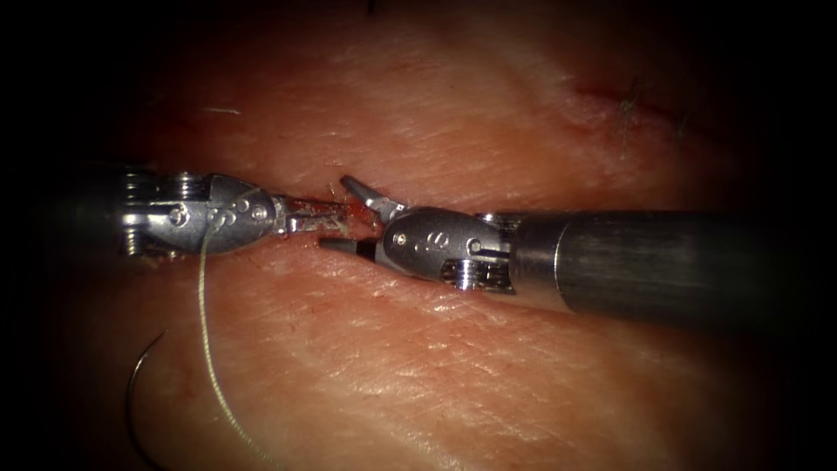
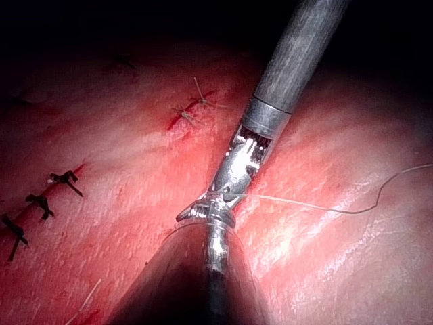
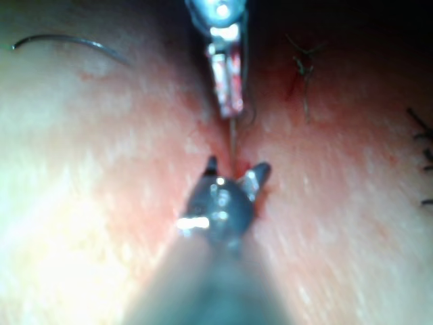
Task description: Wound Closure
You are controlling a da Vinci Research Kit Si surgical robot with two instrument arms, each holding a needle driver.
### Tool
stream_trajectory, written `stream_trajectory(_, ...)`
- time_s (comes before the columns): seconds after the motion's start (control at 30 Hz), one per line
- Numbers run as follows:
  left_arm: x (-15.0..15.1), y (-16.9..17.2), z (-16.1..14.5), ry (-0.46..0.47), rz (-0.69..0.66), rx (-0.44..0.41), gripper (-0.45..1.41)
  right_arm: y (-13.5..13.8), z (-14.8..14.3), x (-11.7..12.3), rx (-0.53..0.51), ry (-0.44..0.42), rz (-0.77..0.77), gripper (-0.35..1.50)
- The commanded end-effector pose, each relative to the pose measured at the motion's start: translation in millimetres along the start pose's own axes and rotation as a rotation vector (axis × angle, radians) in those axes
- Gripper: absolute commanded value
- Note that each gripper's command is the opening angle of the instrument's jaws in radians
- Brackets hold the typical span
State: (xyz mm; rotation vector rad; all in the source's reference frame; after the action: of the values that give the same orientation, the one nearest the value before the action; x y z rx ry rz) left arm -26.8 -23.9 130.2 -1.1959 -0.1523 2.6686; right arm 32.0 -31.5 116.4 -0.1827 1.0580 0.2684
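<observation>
Meeting tip to tip over the red, wet cut (image 1: 336, 209) in the pale pink pork tissue (image 1: 453, 366), two steel tools face each other.
The left tool (image 1: 336, 216) has its fingers closed on pale thread (image 1: 206, 349); the right tool (image 1: 349, 215) spreads its fingers wide, holding nothing. The thin curved steel needle (image 1: 139, 384) lies free on the tissue, lower left, well apart from the cut.

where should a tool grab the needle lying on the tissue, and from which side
Probably on the body of the needle, along the open arc partway back from the point, not at either end. It lies free on the tissue, lower left of the cut, held by neither tool. The left tool is nearer; the right tool has its jaws open at the cut. Approach from above, jaws across the curve.
</observation>
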Motion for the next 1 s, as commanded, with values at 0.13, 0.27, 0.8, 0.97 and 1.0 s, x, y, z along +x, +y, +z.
stream_trajectory(0.13,0.0,0.4,0.8,0.001,0.0,-0.003,-0.45,-0.3,1.6,0.2,0.006,0.003,0.002,1.48)
stream_trajectory(0.27,0.1,0.6,0.7,0.002,-0.001,-0.005,-0.45,-0.4,2.2,0.4,0.009,0.007,0.004,1.48)
stream_trajectory(0.8,0.2,0.8,0.4,0.003,0.004,-0.007,-0.45,-0.1,2.0,-0.4,0.022,0.039,-0.059,-0.18)
stream_trajectory(0.97,0.1,0.7,-0.5,0.005,0.005,-0.015,-0.45,-0.5,1.6,-0.2,-0.01,0.056,0.02,1.48)
stream_trajectory(1.0,0.1,0.5,-0.7,0.006,0.004,-0.017,-0.45,-0.6,0.9,0.0,0.004,0.064,0.043,1.48)
